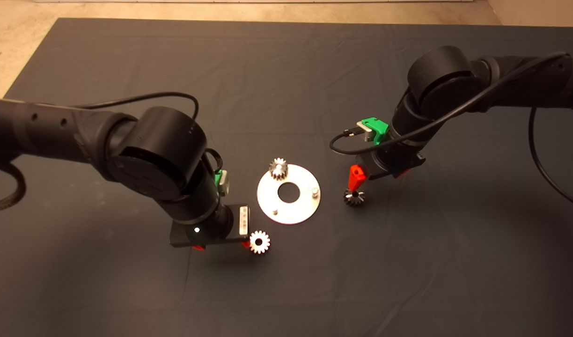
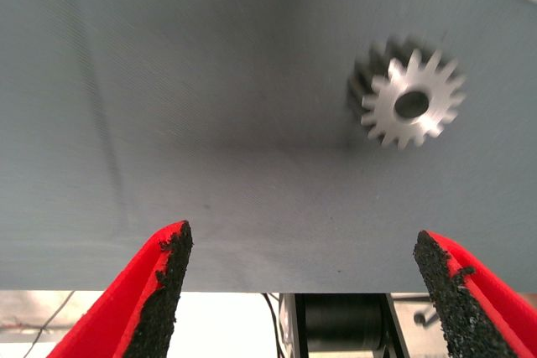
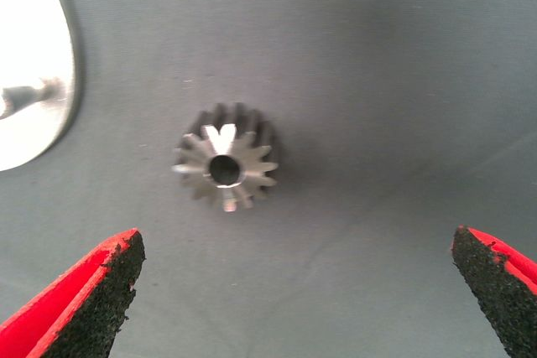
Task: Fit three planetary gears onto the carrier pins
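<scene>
A flat silver plate (image 1: 301, 208) with a large central hole lies mid-mat. One planetary gear (image 1: 278, 168) sits on its far pin. Two carrier pins (image 1: 315, 191) (image 1: 275, 211) stand bare. A shiny gear (image 1: 259, 242) lies flat on the mat beside my left gripper (image 1: 222, 245). In the left wrist view this gear (image 2: 409, 102) lies beyond the open fingers (image 2: 159, 291), off to one side. A darker gear (image 1: 355, 197) lies right of the plate under my right gripper (image 1: 379, 180). In the right wrist view it (image 3: 226, 167) lies beyond the open fingers (image 3: 92, 299).
Black cables loop off both arms (image 1: 539, 159). The plate's edge and one pin show in the right wrist view (image 3: 29, 81). The mat's far-left corner (image 1: 57, 28) meets a pale floor.
</scene>
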### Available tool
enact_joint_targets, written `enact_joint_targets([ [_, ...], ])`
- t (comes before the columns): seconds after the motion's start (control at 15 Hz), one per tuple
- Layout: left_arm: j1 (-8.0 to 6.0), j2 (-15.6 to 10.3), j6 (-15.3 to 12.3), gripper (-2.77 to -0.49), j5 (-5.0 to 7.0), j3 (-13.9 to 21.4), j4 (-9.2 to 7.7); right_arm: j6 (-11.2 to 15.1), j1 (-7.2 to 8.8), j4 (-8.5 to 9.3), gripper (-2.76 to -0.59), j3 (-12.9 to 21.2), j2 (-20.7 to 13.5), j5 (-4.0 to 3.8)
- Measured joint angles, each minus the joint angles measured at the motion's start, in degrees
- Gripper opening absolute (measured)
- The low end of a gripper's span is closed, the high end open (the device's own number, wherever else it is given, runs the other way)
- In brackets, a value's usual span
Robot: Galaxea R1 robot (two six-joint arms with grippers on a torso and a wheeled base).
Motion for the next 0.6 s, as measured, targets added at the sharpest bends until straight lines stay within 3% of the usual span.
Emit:
enact_joint_targets([
  [0.13,3.82,0.4,0.0,-1.40,0.00,-0.1,1.60,-0.1,0.00,-0.05,-0.63,-0.3,0.1,-0.09],
  [0.2,4.60,0.8,0.2,-1.40,0.02,-0.2,1.73,-0.1,0.00,-0.05,-0.63,-0.3,0.2,-0.06],
  [0.4,4.29,3.3,1.0,-1.40,0.09,-1.2,2.57,-0.1,0.00,-0.07,-0.63,-0.4,0.9,0.06],
  [0.6,4.32,7.5,3.3,-1.40,0.02,-3.9,2.58,-0.1,0.00,-0.13,-0.63,-0.4,0.8,0.00],
])
